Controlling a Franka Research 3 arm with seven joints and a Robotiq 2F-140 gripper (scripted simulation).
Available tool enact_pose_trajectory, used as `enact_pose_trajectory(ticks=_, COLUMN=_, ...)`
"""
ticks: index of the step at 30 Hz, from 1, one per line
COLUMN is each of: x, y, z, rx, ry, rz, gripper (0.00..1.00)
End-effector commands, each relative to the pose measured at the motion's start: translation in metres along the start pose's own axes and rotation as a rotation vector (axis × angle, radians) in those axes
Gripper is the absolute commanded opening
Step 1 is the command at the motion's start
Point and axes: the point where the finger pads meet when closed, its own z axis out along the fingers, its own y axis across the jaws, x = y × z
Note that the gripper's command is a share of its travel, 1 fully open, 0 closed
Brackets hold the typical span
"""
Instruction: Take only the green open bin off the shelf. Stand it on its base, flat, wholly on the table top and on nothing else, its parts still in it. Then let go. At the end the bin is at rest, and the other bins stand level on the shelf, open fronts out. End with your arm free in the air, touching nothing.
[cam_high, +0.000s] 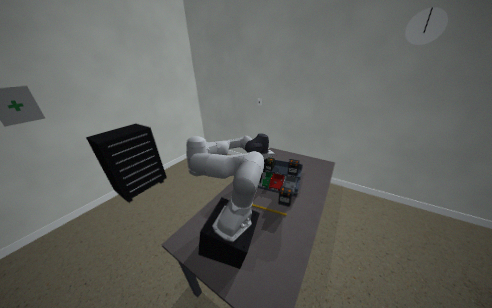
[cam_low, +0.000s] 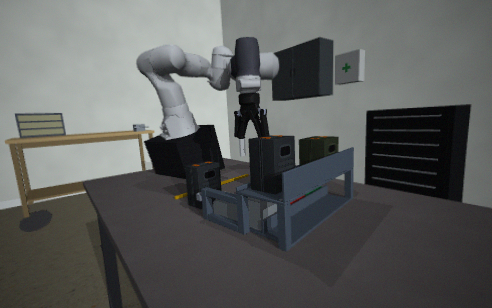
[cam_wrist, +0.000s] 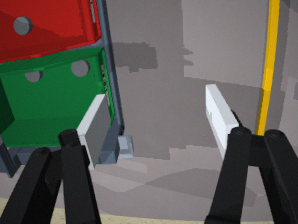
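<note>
The green bin (cam_high: 267, 180) (cam_wrist: 52, 107) is seated on the shelf (cam_high: 298, 187) (cam_low: 318, 175) (cam_wrist: 114, 80), beside the red bin (cam_high: 277, 181) (cam_wrist: 47, 27). The tool (cam_low: 252, 141) (cam_wrist: 156, 103) is held apart and released, with nothing gripped. If it is lowered off-centre, the bin's rim may be struck by a finger; if the bin is tilted during lifting, its parts could be spilled or the red bin dragged askew.

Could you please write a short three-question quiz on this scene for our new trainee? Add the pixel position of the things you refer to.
1. True or false: the green bin (cam_high: 267, 180) (cam_wrist: 47, 102) is off the shelf (cam_high: 298, 188) (cam_low: 317, 172) (cam_wrist: 114, 70).
2. Which bin stands directly beside the green one: A) red, B) grey, C) yellow?
3. Fill in the blank: the fingers (cam_low: 251, 142) are apart and hold ____.

Key: 1. false; 2. A; 3. nothing
</note>
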Motion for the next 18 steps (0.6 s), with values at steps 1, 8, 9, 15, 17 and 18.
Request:
enact_pose_trajectory(ticks=1, x=-0.007, y=-0.029, z=-0.001, rx=0.001, ry=0.006, rz=0.019, gripper=0.57)
enact_pose_trajectory(ticks=8, x=-0.009, y=-0.040, z=-0.001, rx=0.001, ry=0.007, rz=0.022, gripper=0.57)
enact_pose_trajectory(ticks=9, x=-0.009, y=-0.040, z=-0.001, rx=0.001, ry=0.007, rz=0.022, gripper=0.57)
enact_pose_trajectory(ticks=15, x=-0.013, y=-0.049, z=0.000, rx=0.000, ry=0.002, rz=0.007, gripper=0.57)
enact_pose_trajectory(ticks=17, x=-0.018, y=-0.070, z=-0.001, rx=0.001, ry=0.004, rz=0.015, gripper=0.57)
enact_pose_trajectory(ticks=18, x=-0.020, y=-0.081, z=-0.001, rx=0.001, ry=0.005, rz=0.018, gripper=0.57)
